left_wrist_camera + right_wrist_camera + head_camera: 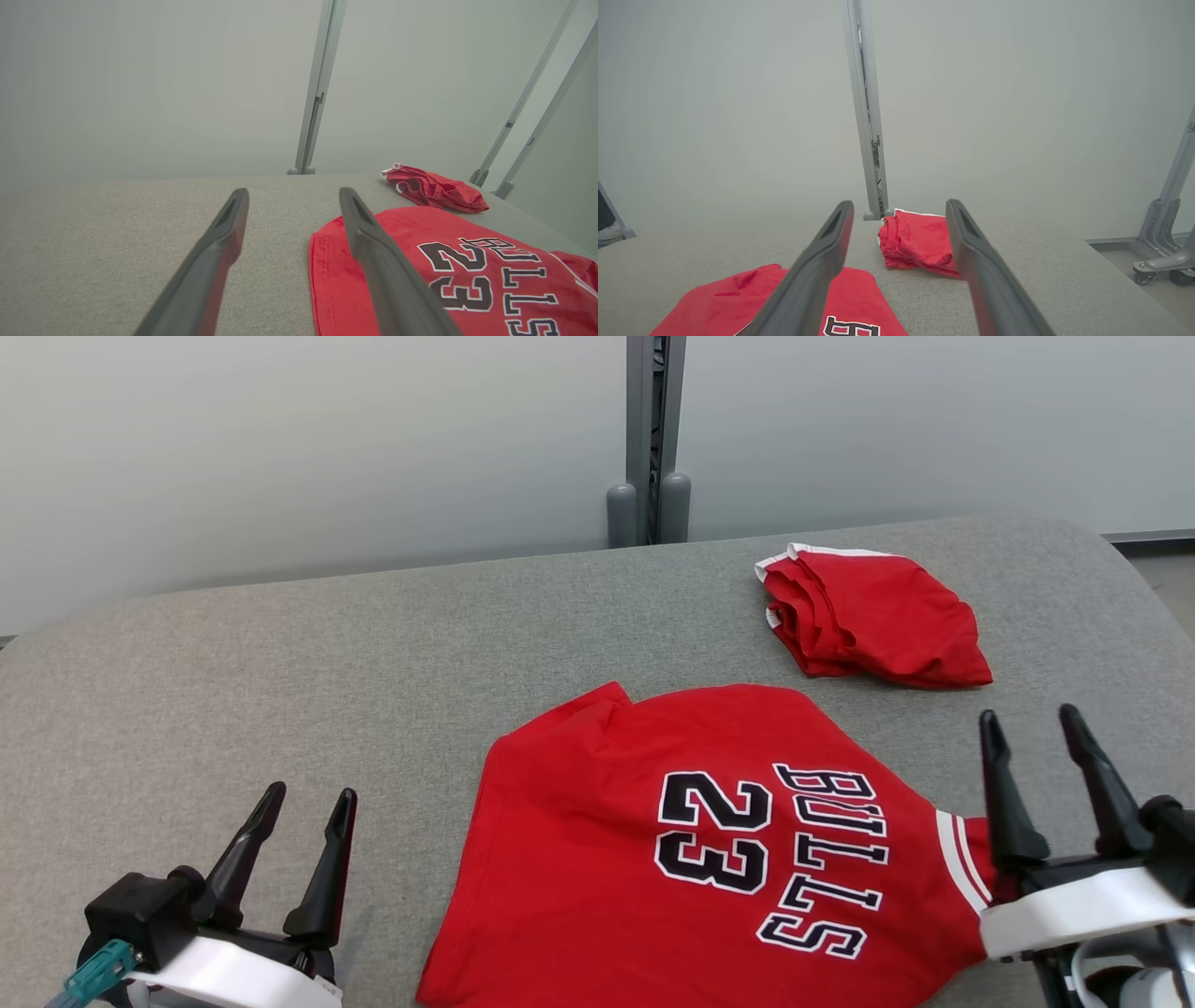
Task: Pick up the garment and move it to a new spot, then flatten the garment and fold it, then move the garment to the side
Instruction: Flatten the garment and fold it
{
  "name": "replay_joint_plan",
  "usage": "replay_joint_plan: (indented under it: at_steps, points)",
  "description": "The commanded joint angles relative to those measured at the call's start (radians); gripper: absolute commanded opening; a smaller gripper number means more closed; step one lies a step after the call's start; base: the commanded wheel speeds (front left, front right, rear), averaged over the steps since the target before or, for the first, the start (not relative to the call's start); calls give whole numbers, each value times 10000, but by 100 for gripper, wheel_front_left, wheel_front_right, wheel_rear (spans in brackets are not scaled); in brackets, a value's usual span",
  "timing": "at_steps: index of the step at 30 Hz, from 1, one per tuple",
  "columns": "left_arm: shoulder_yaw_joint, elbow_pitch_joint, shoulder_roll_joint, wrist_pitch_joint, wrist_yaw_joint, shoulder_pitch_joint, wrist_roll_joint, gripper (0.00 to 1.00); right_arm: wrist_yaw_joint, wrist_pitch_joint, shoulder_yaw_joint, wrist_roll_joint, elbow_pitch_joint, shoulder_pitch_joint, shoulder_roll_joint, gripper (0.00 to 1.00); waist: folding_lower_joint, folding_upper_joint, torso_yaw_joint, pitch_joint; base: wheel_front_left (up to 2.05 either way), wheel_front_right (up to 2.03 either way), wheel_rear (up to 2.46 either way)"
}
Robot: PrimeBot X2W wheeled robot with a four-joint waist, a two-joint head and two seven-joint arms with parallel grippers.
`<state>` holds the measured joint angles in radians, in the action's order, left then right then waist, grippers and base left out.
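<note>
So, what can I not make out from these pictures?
- Bulls 23 jersey: near edge cut off by the head view's bottom edge; striped end behind the right gripper.
- Folded red garment: type unclear; in the right wrist view a finger covers one side.
- Grey table: near edge cut off in the head view.

Grey fabric table [280,663] — red jersey [653,859] spread flat, folded red garment [878,616] beyond, apart.
</note>
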<state>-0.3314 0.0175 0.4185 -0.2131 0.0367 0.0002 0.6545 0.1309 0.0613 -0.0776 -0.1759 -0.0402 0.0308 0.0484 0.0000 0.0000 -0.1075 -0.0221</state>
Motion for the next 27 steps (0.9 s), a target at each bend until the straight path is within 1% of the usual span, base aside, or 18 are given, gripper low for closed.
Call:
replay_joint_plan:
  at_steps: [1,7,11,18,23,25,27]
  points:
    - [43,-5,15,-57,50,-42,21,100,-1,199,134,-62,1,79,52,100,0,0,15,-15,0,0,0]
    - [-88,29,-53,-28,0,-100,38,100,-1,834,810,-208,479,117,51,100,0,0,140,-58,0,0,0]
    - [-303,112,-121,98,-90,-183,54,100,-1,1287,929,-185,1032,45,57,100,0,0,197,-95,0,0,0]
    - [-484,222,-84,363,-97,-217,88,100,-1,1528,1039,-257,1492,215,55,100,0,0,93,-70,0,0,0]
    - [-800,404,-84,907,-183,-275,157,100,-1,1582,1099,-249,1672,230,55,100,0,0,28,-61,0,0,0]
    - [-1012,607,-126,1346,-200,-292,257,100,-1,1584,1127,-234,1701,231,55,100,0,0,-8,-57,0,0,0]
    - [-1217,832,-107,1766,-122,-398,172,100,-1,1572,1184,-220,1709,298,53,100,0,0,-80,-71,0,0,0]
